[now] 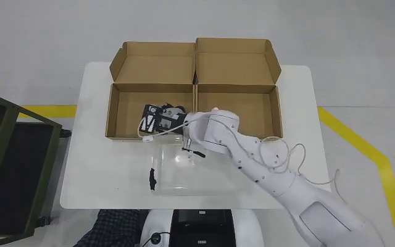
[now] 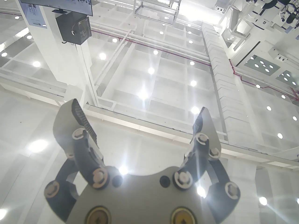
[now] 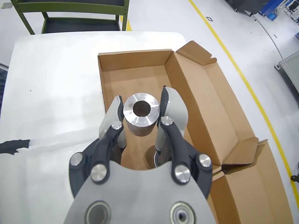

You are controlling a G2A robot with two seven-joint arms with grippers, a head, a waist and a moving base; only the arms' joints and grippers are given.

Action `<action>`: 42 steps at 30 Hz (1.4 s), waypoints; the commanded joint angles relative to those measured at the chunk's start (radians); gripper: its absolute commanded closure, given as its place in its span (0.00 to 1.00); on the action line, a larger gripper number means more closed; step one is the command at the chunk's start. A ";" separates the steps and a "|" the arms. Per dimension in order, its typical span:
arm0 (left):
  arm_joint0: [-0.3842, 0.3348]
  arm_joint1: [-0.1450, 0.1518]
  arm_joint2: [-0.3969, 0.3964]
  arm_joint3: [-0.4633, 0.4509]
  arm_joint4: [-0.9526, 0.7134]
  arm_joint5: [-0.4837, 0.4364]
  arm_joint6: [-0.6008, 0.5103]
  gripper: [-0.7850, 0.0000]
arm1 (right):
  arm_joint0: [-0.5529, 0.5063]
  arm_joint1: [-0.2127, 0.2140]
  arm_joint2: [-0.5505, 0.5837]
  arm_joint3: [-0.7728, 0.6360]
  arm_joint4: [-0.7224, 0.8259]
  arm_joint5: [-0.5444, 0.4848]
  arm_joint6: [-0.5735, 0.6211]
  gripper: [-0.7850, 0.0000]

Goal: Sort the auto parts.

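Grip verified at right gripper point(image 3: 141, 104): clamped on a hollow metal sleeve point(image 3: 140, 127), pads on opposite sides of its wall, bored end turned up toward the wrist, long axis roughly upright and crosswise to the line between the pads. Held above the floor of the left cardboard box point(image 3: 186, 89), within its walls; no contact with the cardboard visible. Below the sleeve, resting on the box floor: a second round part point(image 3: 151, 158), largely screened by the fingers, type not determinable. Judged critical for the coming release: box floor straight beneath the sleeve, descent along the sleeve's own axis, second part just beside that path; risk of landing on it, or of rolling if tipped. Touching the left box along one wall: the right cardboard box point(image 1: 237, 114), interior partly covered by the arm. In front of both boxes on the table point(image 1: 92, 179): a clear container point(image 1: 185, 176) with a small black item point(image 1: 152, 179) at its edge, outline hard to trace. Apart from the work, left gripper point(image 2: 139, 107) spread wide, nothing held, aimed at the ceiling point(image 2: 149, 71); right arm therefore taken as the nearer one.
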 commanded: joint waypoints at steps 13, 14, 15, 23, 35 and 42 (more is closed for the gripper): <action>0.000 0.000 0.000 0.000 0.000 0.000 0.000 0.00 | 0.089 -0.071 -0.048 0.216 0.093 -0.007 0.035 1.00; 0.000 0.000 0.000 0.000 0.000 0.000 0.000 0.00 | 0.095 -0.075 -0.049 0.226 0.098 -0.008 0.040 1.00; 0.000 0.000 0.000 0.000 0.000 0.000 0.000 0.00 | 0.099 -0.079 -0.052 0.236 0.100 -0.010 0.045 1.00; 0.000 0.000 0.000 0.000 0.000 0.000 0.000 0.00 | 0.122 -0.111 -0.077 0.306 0.102 -0.017 0.062 1.00; 0.000 0.000 0.000 0.000 0.000 0.000 0.000 0.00 | 0.144 -0.144 -0.078 0.398 0.116 -0.037 0.068 1.00; 0.000 0.000 0.000 0.000 0.000 0.000 0.000 0.00 | 0.154 -0.161 -0.083 0.433 0.109 -0.049 0.080 0.97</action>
